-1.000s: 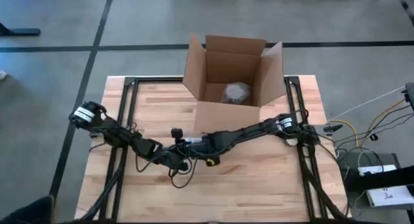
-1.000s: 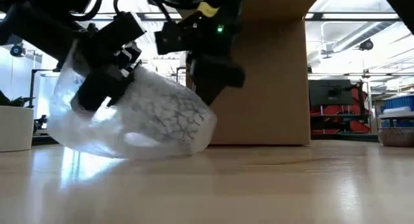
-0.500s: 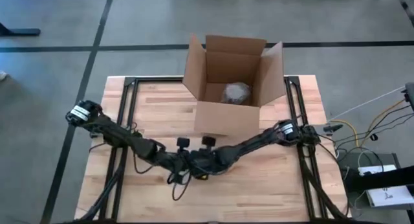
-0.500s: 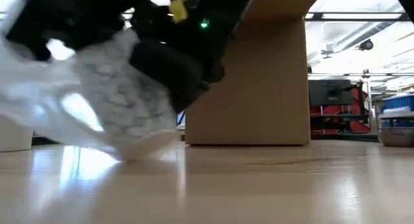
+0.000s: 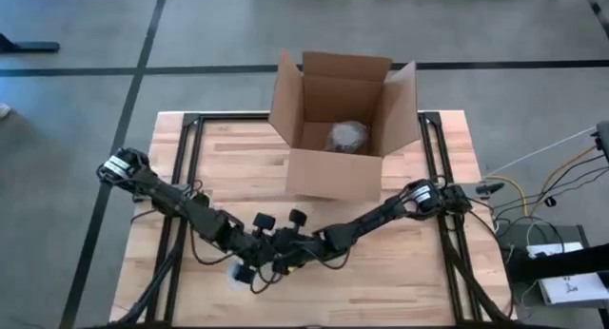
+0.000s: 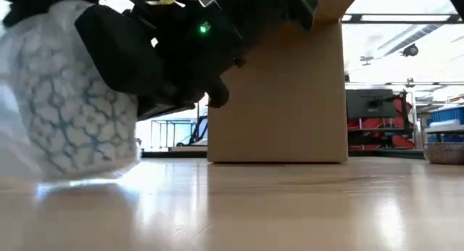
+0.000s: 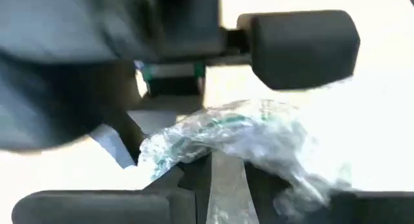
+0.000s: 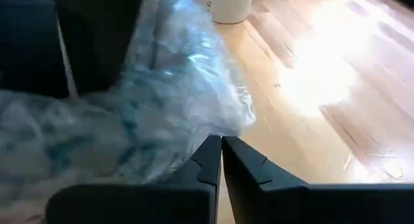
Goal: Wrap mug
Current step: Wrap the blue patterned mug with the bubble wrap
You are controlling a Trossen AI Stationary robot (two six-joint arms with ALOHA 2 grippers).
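Mug (image 6: 76, 106): looked upright on the table (image 6: 304, 207), swathed in clear wrap (image 8: 162, 101), close against both hands. Gripped by the left hand (image 7: 226, 179) through a fold of that wrap, fingers narrow with film between them. Met from the other side by the right hand (image 8: 221, 146), tips pressed together at the wrap's edge; could not tell whether any film was caught there.

Judged the step as late wrapping: covering on, loose film trailing on the table beside the hands. Called next for gathering the slack and tucking it tight round the mug without tipping it.

Beyond the hands, an open cardboard box (image 5: 333, 172), with one wrapped bundle (image 5: 347, 136) lying inside.
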